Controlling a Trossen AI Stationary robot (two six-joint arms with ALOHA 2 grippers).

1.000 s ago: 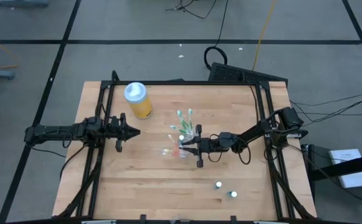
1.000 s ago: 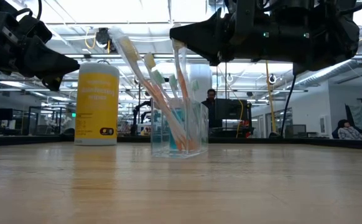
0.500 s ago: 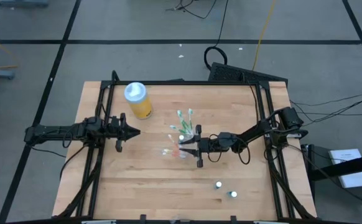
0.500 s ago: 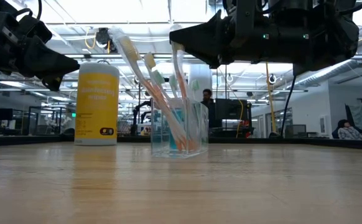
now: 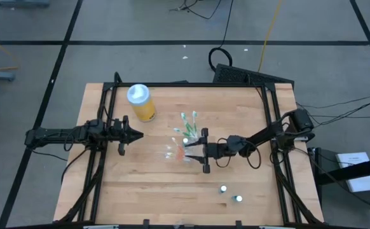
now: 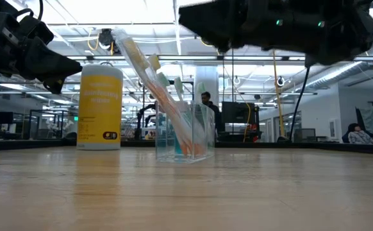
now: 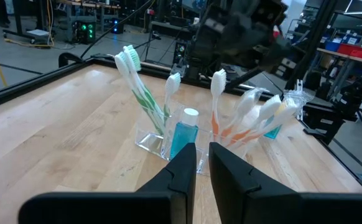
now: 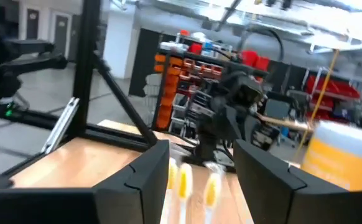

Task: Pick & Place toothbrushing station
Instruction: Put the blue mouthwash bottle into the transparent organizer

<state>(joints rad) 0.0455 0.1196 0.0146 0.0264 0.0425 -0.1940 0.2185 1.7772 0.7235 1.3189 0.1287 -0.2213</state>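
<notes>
Writing on the yellow bottle [image 6: 99,106] is pale print, too blurred to read; a small dark mark sits low on its front. Its lid is pale blue, and it stands far-left on the table [image 5: 134,184], upright.

Cup [image 6: 184,133]: one, clear plastic, near mid-table, upright. No label seen on it.

Brushes [image 7: 140,89]: the left wrist view shows about seven in the cup — three green-and-white, roughly four orange-and-white fanned out to one side. Exact count of the orange bunch is uncertain where heads overlap. All lean outward over the rim.

Tubes: one teal, white-capped tube [image 7: 183,134] stands inside the cup. Two more [image 5: 230,194] stand apart on the near-right part of the table, close to each other. A teal edge at the low view's right border may be one of these; cannot tell.

Right gripper [image 5: 194,150]: just right of the cup, raised above the brush heads, fingers spread apart, holding nothing.

Left gripper [image 5: 133,133]: left of the cup, well apart from it, near the bottle, in the air. Fingers nearly together, only a thin gap, nothing between them.

A person [image 6: 206,102] stands in the room behind.
</notes>
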